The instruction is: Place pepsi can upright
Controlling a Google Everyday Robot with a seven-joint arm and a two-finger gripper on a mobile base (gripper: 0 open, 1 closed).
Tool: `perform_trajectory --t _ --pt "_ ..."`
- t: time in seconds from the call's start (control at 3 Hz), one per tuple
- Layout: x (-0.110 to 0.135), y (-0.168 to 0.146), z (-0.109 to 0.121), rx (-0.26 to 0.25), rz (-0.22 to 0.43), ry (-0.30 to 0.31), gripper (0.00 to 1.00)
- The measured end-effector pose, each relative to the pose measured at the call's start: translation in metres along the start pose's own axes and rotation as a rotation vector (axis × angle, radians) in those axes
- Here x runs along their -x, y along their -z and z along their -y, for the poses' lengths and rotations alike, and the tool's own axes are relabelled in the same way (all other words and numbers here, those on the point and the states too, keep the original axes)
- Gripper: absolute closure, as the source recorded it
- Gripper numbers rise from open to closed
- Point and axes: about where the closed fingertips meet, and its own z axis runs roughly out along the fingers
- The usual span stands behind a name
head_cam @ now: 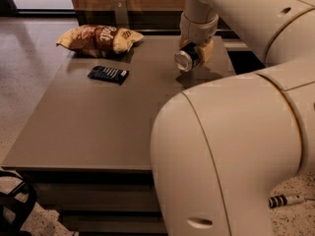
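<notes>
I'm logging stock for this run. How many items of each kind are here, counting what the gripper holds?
Drink cans: 1, pepsi can, in the gripper over the far side of the table.
Snack packets: 2, tan chip bag and dark blue packet.
Total: 3.

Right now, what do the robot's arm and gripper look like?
The arm is bulky, with smooth, rounded cream-white shells, thin seams at the joints and small oval recesses. A ringed white wrist leads to the gripper, over the far right part of the table; its fingers look tan. No cables show on the arm.
</notes>
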Motion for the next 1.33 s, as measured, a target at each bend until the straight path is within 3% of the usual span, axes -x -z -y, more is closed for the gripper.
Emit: perform_trajectory --t 0.33,1.33 --pt "0.004 0.01 0.0 0.065 0.002 0.079 1.0" --pt "0.012 0.069 0.029 0.376 0.062 0.486 1.0"
